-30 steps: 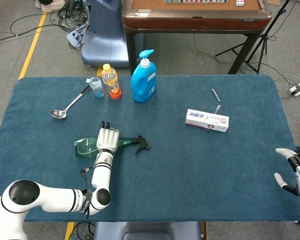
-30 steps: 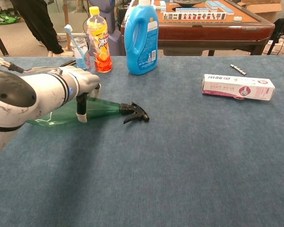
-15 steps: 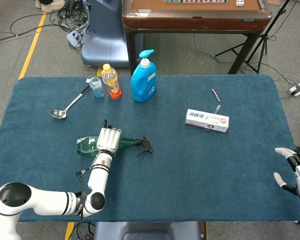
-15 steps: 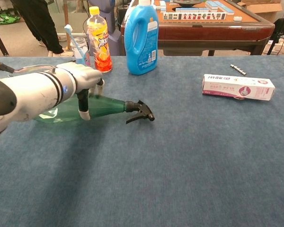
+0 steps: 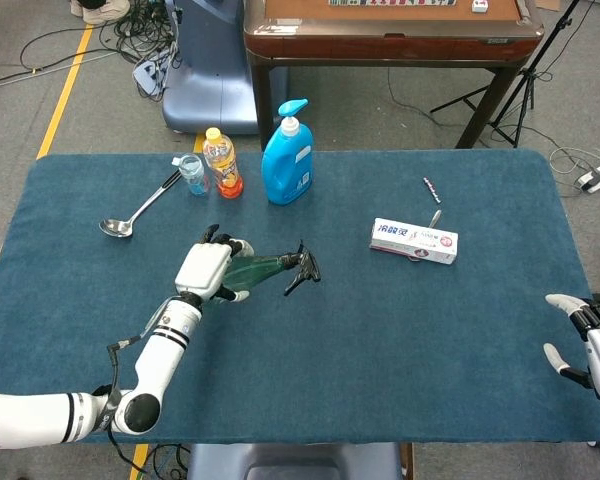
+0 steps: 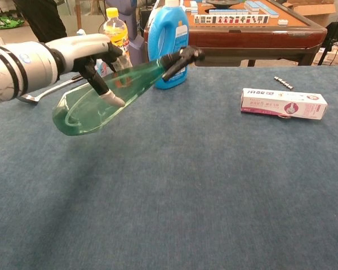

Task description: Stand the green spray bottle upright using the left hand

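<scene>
My left hand [image 5: 208,270] [image 6: 89,52] grips the green spray bottle [image 5: 263,268] [image 6: 104,98] around its body and holds it in the air above the blue table [image 5: 380,320]. The bottle is tilted, its black trigger head [image 5: 304,266] [image 6: 179,58] raised and pointing right, its base low toward me. My right hand [image 5: 592,340] rests at the table's right front edge, fingers apart and holding nothing; the chest view does not show it.
At the back left stand a blue detergent jug [image 5: 287,155] [image 6: 168,45], an orange drink bottle [image 5: 221,162] [image 6: 116,34] and a small cup [image 5: 192,173]. A ladle [image 5: 130,213] lies left. A toothpaste box [image 5: 413,240] [image 6: 284,103] and a pen [image 5: 432,189] lie to the right.
The left hand has lifted the green bottle off the table, moved it up and slightly right, and tilted its trigger end upward. The right hand has stayed put.
</scene>
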Controlling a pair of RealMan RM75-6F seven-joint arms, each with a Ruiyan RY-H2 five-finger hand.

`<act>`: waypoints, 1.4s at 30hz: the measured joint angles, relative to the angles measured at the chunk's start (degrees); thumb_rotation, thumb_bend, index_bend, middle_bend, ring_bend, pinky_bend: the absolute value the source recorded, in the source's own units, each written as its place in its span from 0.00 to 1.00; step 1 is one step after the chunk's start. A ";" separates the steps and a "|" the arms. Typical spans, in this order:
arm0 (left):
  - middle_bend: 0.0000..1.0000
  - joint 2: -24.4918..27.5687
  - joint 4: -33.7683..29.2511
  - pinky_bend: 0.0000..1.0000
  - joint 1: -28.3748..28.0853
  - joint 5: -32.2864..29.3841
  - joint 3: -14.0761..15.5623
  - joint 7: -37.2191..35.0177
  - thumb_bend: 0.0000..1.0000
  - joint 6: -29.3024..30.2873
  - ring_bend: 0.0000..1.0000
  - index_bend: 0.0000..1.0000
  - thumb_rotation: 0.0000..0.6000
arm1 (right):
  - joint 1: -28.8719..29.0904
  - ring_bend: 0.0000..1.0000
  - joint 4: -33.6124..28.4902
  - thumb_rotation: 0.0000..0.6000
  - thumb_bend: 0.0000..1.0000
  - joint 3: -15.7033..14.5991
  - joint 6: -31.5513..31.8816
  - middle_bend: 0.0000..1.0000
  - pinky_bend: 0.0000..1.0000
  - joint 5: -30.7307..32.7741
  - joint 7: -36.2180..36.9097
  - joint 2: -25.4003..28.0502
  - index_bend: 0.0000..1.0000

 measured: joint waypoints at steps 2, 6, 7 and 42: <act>0.44 0.29 0.77 0.00 1.81 4.43 -0.40 -7.22 0.21 -0.76 0.20 0.44 1.00 | 0.03 0.20 -0.04 1.00 0.28 -0.01 -0.05 0.27 0.25 0.00 -0.03 -0.04 0.24; 0.44 -0.02 3.17 0.00 4.85 10.53 -1.26 -21.17 0.21 -2.13 0.20 0.44 1.00 | 0.04 0.20 -0.20 1.00 0.28 -0.05 -0.11 0.27 0.25 0.01 -0.18 -0.05 0.24; 0.44 -0.31 4.18 0.00 5.73 12.13 -1.53 -25.37 0.21 -2.49 0.20 0.44 1.00 | 0.04 0.20 -0.25 1.00 0.28 -0.05 -0.10 0.27 0.25 0.02 -0.23 -0.03 0.24; 0.35 -18.23 39.12 0.00 14.24 29.01 -3.32 -56.62 0.21 3.26 0.17 0.36 1.00 | -0.19 0.20 -2.03 1.00 0.29 0.09 0.31 0.27 0.25 0.40 -2.23 0.51 0.24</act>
